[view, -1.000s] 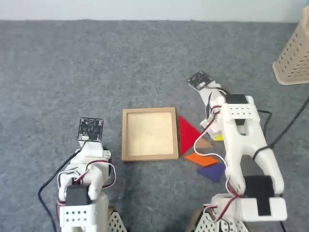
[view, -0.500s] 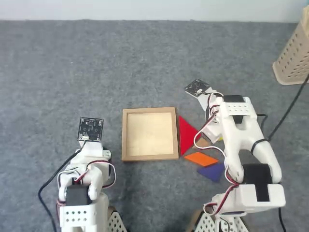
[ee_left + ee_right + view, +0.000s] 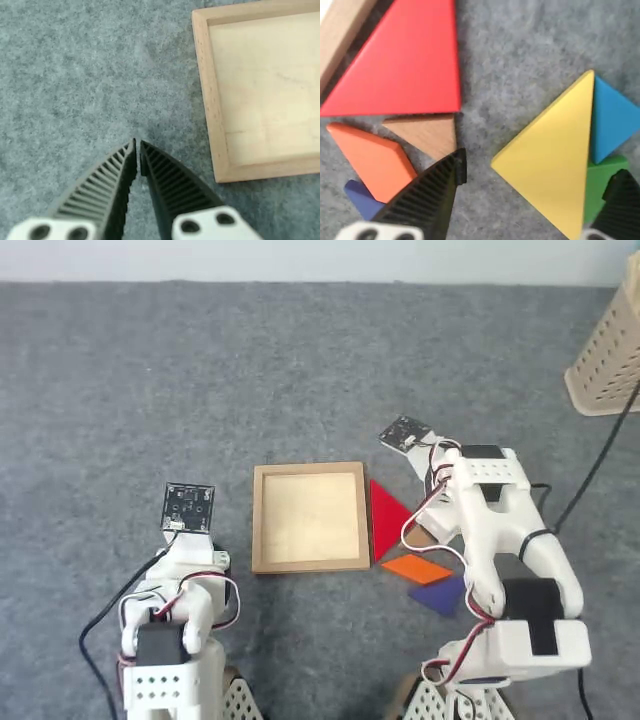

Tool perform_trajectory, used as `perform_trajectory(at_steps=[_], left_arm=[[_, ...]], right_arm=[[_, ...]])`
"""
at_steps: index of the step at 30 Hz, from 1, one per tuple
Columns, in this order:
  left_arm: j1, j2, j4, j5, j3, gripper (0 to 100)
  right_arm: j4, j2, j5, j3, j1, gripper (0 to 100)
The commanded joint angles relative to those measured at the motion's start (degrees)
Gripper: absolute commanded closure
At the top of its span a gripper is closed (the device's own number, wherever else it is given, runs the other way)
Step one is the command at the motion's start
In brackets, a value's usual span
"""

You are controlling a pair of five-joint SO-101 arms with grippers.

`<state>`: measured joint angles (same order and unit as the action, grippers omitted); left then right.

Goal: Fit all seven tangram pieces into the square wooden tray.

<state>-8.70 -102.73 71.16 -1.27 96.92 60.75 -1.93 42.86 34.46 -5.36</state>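
Right gripper: released, jaws spread wide and straddling the yellow triangle, nothing held. This piece lies farther from the tray than the red triangle, which sits just beside the tray's outer wall. The blue triangle and green piece appear to touch the yellow triangle on its side away from the tray. Left gripper: clenched, empty, just beside the tray's opposite wall. The tray holds no piece. Step in hand, by judgement: first pick-up. The next move calls for descent, closure on the yellow triangle without dragging its neighbours, then transfer into the tray.
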Motion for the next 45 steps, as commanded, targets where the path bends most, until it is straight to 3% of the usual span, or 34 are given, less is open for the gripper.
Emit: perform_trajectory(at_steps=[1,8,16,23,28,34,39,45], left_arm=[[-0.09,-0.35,0.35,0.53,-0.31,99],[-0.09,-0.35,0.35,0.53,-0.31,99],[-0.09,-0.35,0.35,0.44,-0.31,99],[-0.09,-0.35,0.35,0.44,-0.31,99],[-0.09,-0.35,0.35,0.44,-0.31,99],[-0.09,-0.35,0.35,0.44,-0.31,99],[-0.09,-0.35,0.35,0.44,-0.31,99],[-0.09,-0.35,0.35,0.44,-0.31,99]], right_arm=[[-1.89,-3.03,0.53,-0.70,0.57,58.2],[-1.10,-3.91,-2.11,-1.41,0.92,58.6],[-1.10,-4.00,-2.29,-1.41,1.01,75.4],[-1.19,-4.00,-2.81,-1.41,1.01,76.4],[-1.36,-3.74,-9.41,-1.67,0.92,76.4],[-2.33,-3.82,-25.76,-1.67,0.84,76.4],[-2.51,-3.65,-30.24,-1.67,0.75,76.6],[-2.95,-3.38,-31.21,-1.67,0.40,83.7]])
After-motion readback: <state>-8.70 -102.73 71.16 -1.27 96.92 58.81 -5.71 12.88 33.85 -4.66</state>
